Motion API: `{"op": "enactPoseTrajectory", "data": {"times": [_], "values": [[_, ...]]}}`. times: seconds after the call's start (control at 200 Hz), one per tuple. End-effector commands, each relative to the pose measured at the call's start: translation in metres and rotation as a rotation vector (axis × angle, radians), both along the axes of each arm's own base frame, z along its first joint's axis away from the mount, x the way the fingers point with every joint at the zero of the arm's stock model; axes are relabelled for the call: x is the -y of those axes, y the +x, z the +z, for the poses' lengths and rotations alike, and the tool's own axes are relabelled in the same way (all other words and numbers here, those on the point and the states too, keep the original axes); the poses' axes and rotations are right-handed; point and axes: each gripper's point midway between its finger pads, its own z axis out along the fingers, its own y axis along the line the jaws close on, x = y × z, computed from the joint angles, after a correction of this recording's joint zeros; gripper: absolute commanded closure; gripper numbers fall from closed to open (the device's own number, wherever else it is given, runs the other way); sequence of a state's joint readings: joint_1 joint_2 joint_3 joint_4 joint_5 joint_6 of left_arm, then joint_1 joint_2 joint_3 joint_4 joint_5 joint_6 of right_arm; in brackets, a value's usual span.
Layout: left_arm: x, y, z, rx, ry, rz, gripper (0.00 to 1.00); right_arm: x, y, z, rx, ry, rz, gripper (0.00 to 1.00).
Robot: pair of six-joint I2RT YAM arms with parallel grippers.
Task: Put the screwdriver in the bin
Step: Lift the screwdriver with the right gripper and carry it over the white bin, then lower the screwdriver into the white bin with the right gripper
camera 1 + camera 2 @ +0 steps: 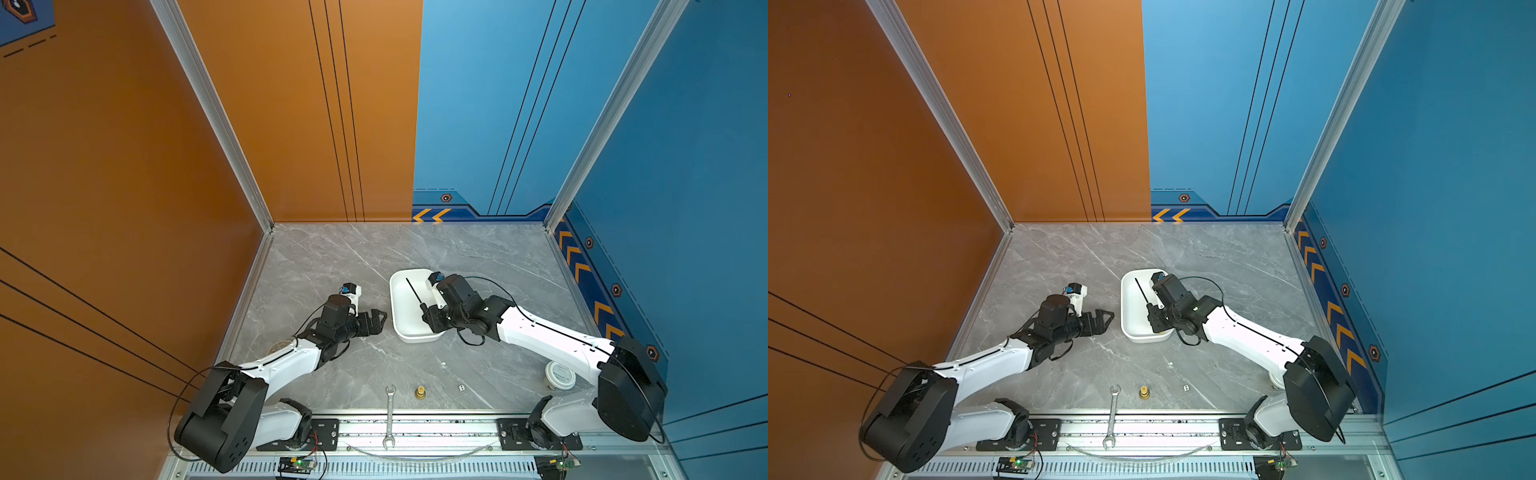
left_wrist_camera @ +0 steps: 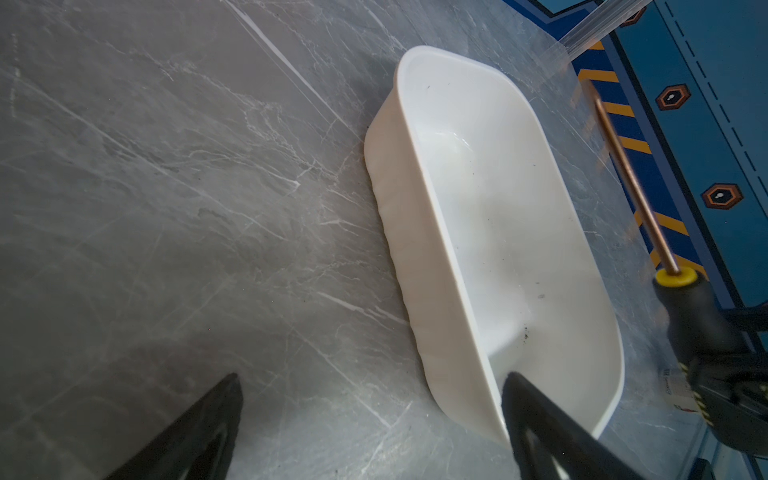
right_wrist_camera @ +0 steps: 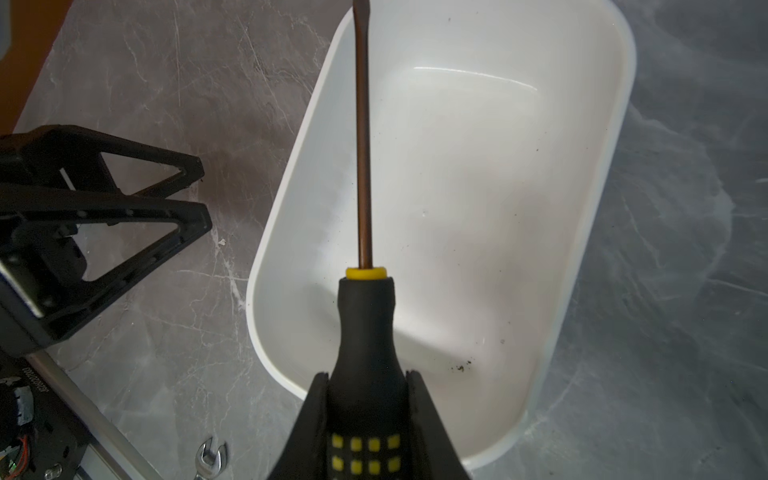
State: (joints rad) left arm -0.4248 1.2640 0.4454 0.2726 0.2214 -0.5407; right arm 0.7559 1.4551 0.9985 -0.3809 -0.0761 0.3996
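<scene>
Checking the jaws first. Right gripper (image 3: 368,378): clamped tight on the black handle of the screwdriver (image 3: 363,166), pinching right by the yellow dots, with the yellow collar and thin shaft poking out past the tips. Holds it in the air over the bin (image 3: 478,187), not lying in it, shaft pointing along the bin's length toward the far end. Same story in both top views, shaft crossing over the white floor.

Left gripper (image 2: 372,375): jaws spread wide, gripping nothing, parked low just beside the bin's long left wall. Looks like a small gap between them.

As for the bin itself: sits flat on the grey marble tabletop (image 1: 332,257), holds only a few dark specks of dirt near one end. Also a little round white-lidded jar (image 1: 560,375) near the right arm's base, lid on, so can't tell what's inside. Wrench (image 1: 390,415) lying at the front edge, well apart from the bin.
</scene>
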Motion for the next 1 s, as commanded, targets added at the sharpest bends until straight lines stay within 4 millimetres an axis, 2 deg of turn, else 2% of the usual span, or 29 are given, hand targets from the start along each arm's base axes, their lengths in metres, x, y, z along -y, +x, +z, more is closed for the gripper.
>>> {"op": "enactPoseTrajectory", "data": {"times": [0.0, 0.386, 0.646, 0.991], "values": [[0.001, -0.001, 0.005, 0.017, -0.009, -0.003, 0.02, -0.011, 0.01, 0.01, 0.022, 0.029, -0.009, 1.0], [0.001, -0.001, 0.002, 0.013, -0.003, -0.002, 0.02, -0.008, 0.024, -0.021, -0.051, -0.053, -0.141, 1.0], [-0.002, -0.001, 0.001, 0.008, 0.015, 0.003, 0.02, -0.003, 0.031, -0.031, -0.073, -0.091, -0.215, 1.0], [-0.002, -0.001, 0.0, 0.007, 0.02, 0.002, 0.02, -0.008, 0.035, -0.045, -0.095, -0.134, -0.284, 1.0]]}}
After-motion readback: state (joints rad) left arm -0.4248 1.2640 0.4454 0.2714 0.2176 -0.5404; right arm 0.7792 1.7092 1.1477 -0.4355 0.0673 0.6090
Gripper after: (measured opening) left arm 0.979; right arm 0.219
